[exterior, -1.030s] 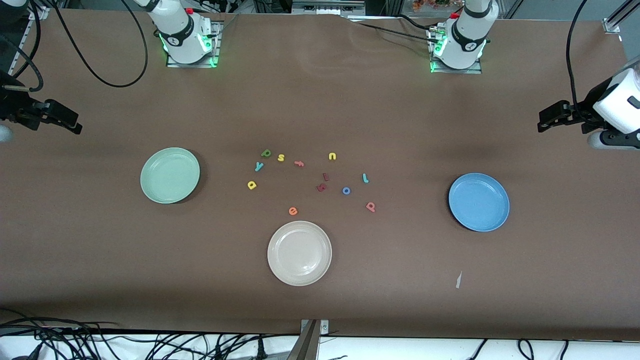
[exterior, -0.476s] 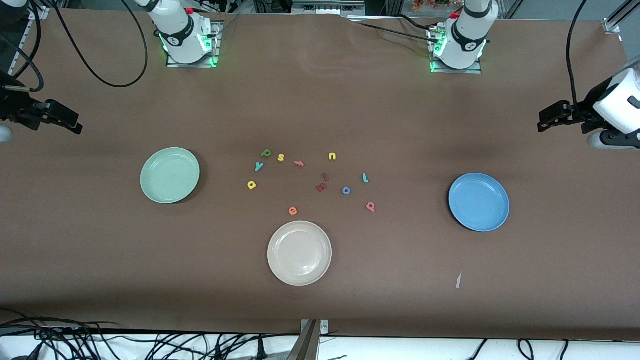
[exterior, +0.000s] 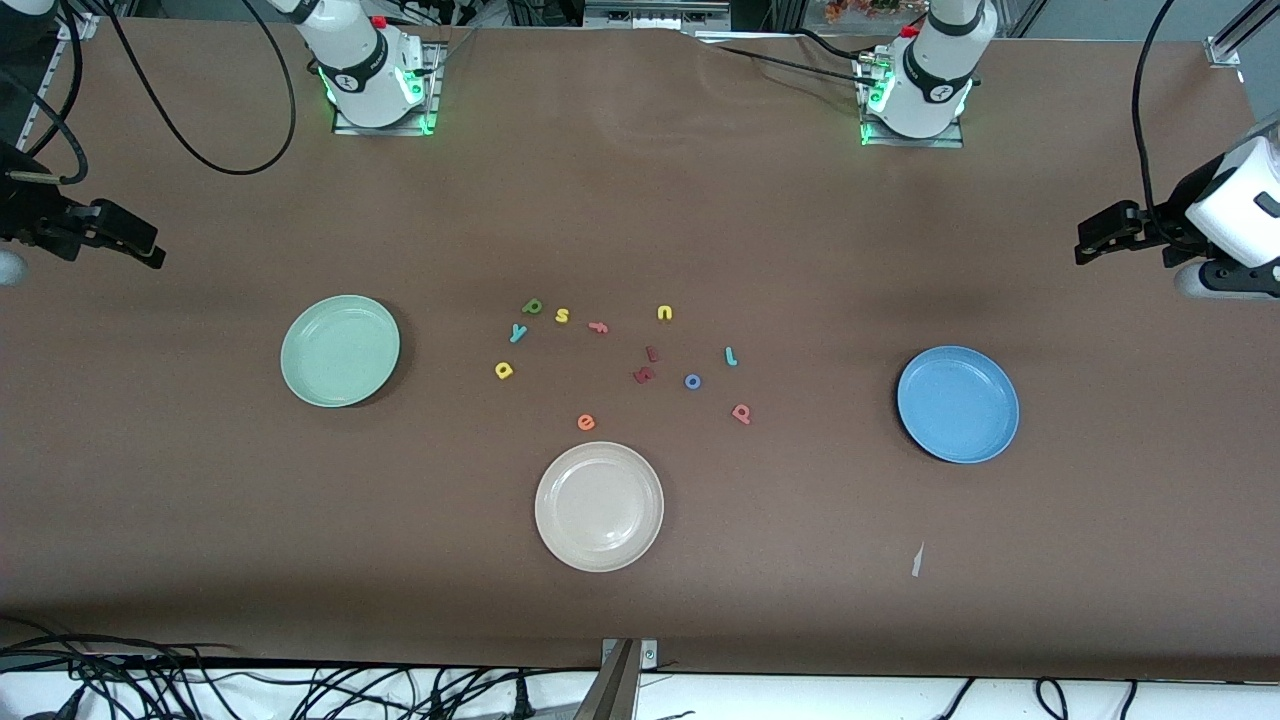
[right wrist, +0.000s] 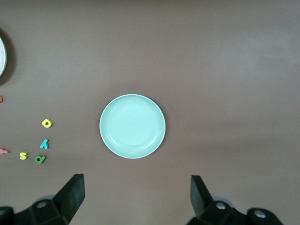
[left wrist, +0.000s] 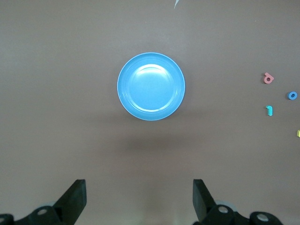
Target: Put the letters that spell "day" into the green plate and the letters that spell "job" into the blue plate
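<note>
Between the green plate (exterior: pixel 340 350) and blue plate (exterior: pixel 958 404), all six task letters lie scattered on the counter. Left end effector (left wrist: pixel 138 199) and right end effector (right wrist: pixel 136 197) hang open, empty. Best descend squarely over one tiny letter, say the green "a" (exterior: pixel 503 371)

Legible characters are loose foam letters on the table (exterior: pixel 800 250): yellow "s" (exterior: pixel 562 315), yellow "u" (exterior: pixel 664 313), orange "e" (exterior: pixel 586 422), blue "o" (exterior: pixel 692 381), teal "y" (exterior: pixel 518 333).
</note>
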